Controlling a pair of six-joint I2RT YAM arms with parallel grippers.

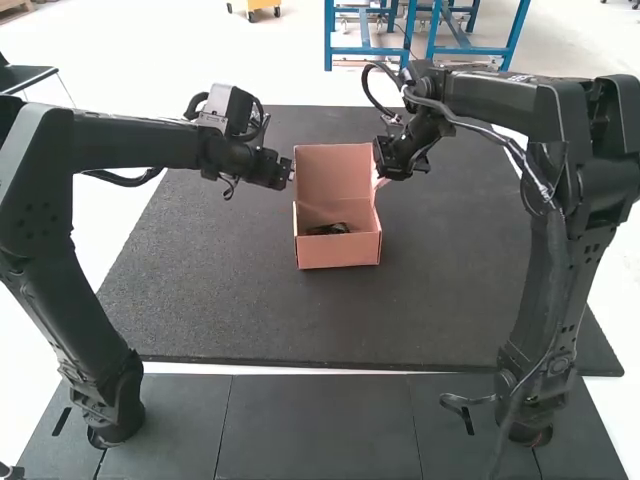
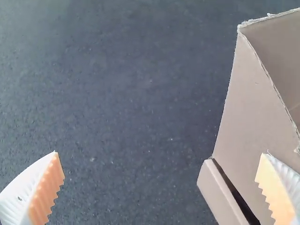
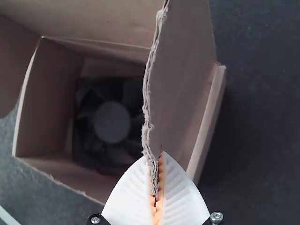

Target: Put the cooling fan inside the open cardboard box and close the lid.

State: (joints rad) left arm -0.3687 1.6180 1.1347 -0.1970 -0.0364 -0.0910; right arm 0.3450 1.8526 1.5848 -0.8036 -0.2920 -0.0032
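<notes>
The open cardboard box stands in the middle of the black mat, its lid upright at the back. A black cooling fan lies flat on the box's bottom, also seen as a dark shape, the fan, from above. My right gripper is shut on the edge of the box's right side flap, at the box's upper right corner, right gripper. My left gripper hovers open just left of the lid, its fingers wide apart, one beside the cardboard wall.
The black mat spreads around the box with free room in front and on both sides. Both arm bases stand at the near edge of the table.
</notes>
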